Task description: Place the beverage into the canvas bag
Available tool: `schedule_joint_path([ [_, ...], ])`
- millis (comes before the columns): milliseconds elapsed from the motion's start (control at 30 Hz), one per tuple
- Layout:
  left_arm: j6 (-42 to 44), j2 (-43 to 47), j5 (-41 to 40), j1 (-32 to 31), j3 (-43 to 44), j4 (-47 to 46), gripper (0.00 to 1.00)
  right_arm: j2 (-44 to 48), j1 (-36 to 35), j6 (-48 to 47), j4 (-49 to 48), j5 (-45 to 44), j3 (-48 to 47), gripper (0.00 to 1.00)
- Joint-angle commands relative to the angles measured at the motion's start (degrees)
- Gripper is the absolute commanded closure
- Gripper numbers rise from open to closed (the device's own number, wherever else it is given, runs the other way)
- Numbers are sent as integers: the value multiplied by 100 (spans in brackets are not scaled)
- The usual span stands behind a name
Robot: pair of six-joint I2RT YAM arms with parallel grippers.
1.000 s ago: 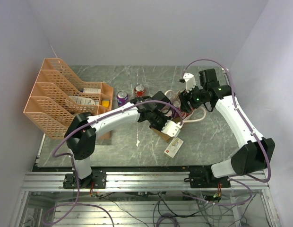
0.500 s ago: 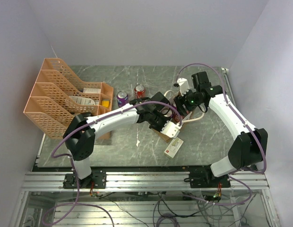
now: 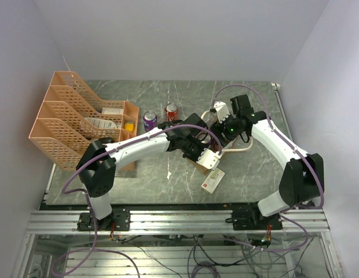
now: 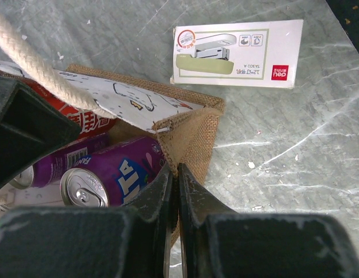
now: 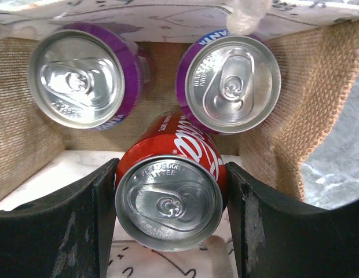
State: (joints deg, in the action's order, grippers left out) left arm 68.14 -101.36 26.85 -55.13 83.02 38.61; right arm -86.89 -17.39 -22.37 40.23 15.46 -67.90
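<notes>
The right claw (image 5: 171, 174) is clamped on a red can (image 5: 171, 205), a dark finger pressed against each side, and holds it inside the bag (image 5: 286, 104), down between the woven brown walls. The left claw (image 4: 173, 174) is pinched tight on the bag's rim at one corner, the rough edge caught between its closed fingers. Only the right wrist view looks straight onto the can tops. The red one is nearest the camera, with two purple cans (image 5: 81, 78) side by side behind it against the white panel; whether it touches them cannot be told. The left wrist view shows the same cans from the side and partly hidden. It adds the cream rope handle (image 4: 29, 61) crossing the white panel, and a white box (image 4: 237, 52) with a stapler pictured on it, lying flat on the table (image 4: 295, 150) just beyond the bag. From above, both arms cover the bag, so only a brown corner peeks out and little inside can be seen beyond a purple can's top. That view alone shows a third purple can (image 3: 150, 120) and a second red can (image 3: 171, 110) standing near each other on the table, between the bag and an orange rack (image 3: 81, 124) at the left. Counted: five cans, three purple and two red, three of them in the bag; one bag, one box, one rack, two claws.
</notes>
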Motion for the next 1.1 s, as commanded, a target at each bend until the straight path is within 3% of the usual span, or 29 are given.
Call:
schedule_joint_path([
  [0,67,65,374,-60,-67,-2,85,-6,-4,-133,-489,-482,82,87],
  [133,68,46,380,-59,-67,2,85,-109,-8,-190,-549,-642,116,84],
  [500,51,28,402,-60,-81,-18,85,-493,-5,-201,-666,64,420,67],
  [800,59,90,400,-59,-179,-62,85,-437,-4,-243,-679,-8,445,38],
  [1067,44,103,426,-64,-115,2,84,-239,-6,-234,-452,-17,193,21],
])
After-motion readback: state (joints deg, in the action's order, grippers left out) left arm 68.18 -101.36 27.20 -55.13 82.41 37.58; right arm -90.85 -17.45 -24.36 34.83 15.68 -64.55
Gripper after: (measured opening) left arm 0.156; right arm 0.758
